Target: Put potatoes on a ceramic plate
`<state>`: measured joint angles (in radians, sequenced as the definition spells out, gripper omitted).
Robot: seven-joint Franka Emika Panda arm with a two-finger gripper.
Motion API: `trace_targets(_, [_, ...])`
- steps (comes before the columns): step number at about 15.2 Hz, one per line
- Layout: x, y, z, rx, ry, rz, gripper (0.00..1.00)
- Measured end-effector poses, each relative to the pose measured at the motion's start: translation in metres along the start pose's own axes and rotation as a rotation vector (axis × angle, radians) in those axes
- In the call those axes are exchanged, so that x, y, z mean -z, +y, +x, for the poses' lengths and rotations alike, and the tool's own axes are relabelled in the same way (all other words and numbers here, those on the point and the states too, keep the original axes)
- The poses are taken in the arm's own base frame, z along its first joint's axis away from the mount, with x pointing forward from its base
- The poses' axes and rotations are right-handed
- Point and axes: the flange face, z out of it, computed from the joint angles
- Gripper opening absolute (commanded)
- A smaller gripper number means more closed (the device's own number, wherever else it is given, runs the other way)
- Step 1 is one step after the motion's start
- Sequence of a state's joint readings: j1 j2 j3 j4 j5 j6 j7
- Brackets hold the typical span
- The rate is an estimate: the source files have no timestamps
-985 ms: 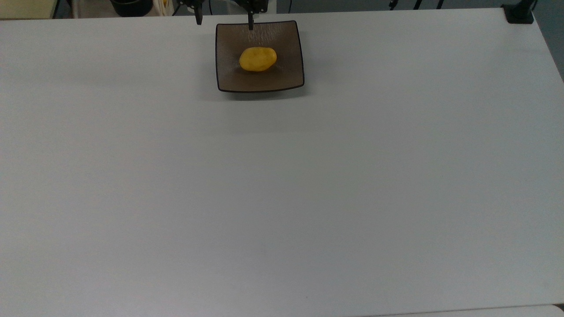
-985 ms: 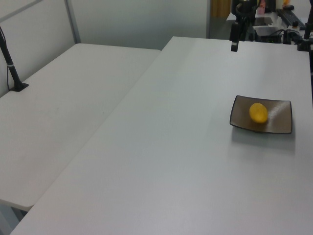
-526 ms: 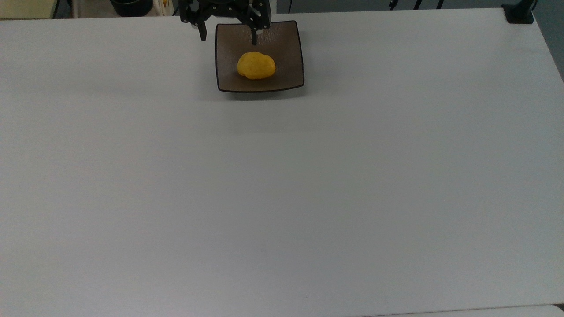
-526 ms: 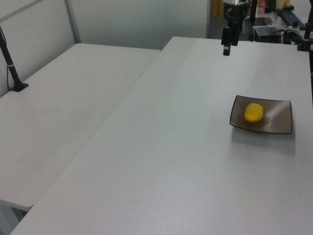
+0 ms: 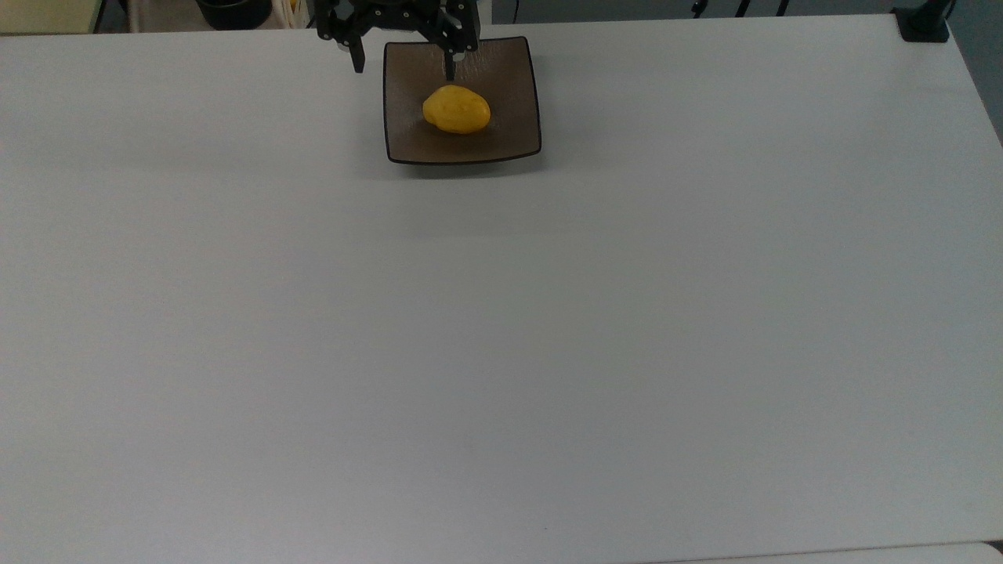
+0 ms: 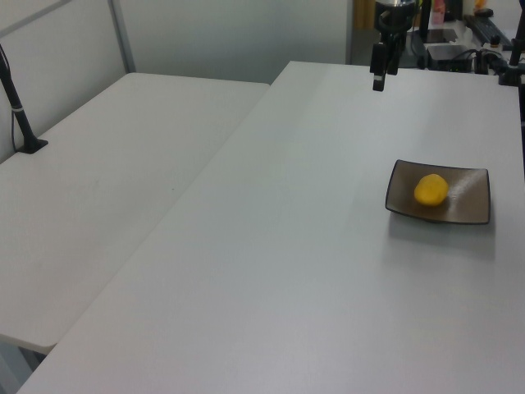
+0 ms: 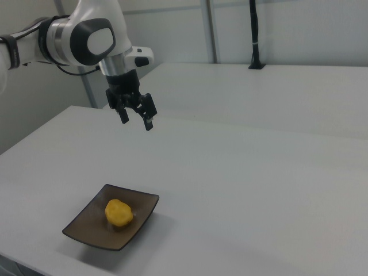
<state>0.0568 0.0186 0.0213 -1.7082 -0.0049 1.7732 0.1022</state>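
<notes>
Near part of the table (image 5: 501, 352) is lying bare in the top view, white surface running to the bottom edge. Going farther, the plate (image 5: 407, 141) is sitting close to the table's far edge, left of the middle of that edge in the top view. In the left view the plate (image 6: 472, 205) is lying toward the table's right edge; in the right view the plate (image 7: 86, 230) is lying near the table's near-left corner. Plate is resting flat, square, dark brown, thin black rim.

The potato (image 5: 457, 109) is lying on the plate, roughly at its centre, touching the plate's surface, apart from the rim on all sides. Same in the left view, potato (image 6: 431, 190) sitting mid-plate, and in the right view, potato (image 7: 118, 212) sitting mid-plate. Nothing is gripping it.

Farthest: the hand (image 5: 403, 59) is hanging over the plate's far-left corner and the table's far edge in the top view, fingers pointing down. In the right view the hand (image 7: 137, 117) is hovering well above the table, well apart from plate and potato, carried by the white arm (image 7: 80, 40) coming in from the right view's left. Fingers are spread wide, holding nothing. In the left view the hand (image 6: 380, 70) is showing edge-on above the table's far end.

A second white table (image 6: 107, 197) is standing beside the main one, along its left edge in the left view.
</notes>
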Motion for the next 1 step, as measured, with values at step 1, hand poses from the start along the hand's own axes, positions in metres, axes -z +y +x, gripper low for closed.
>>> trace_targets(1, [0.0001, 0.0006, 0.0007, -0.001, 0.006, 0.001, 1.00])
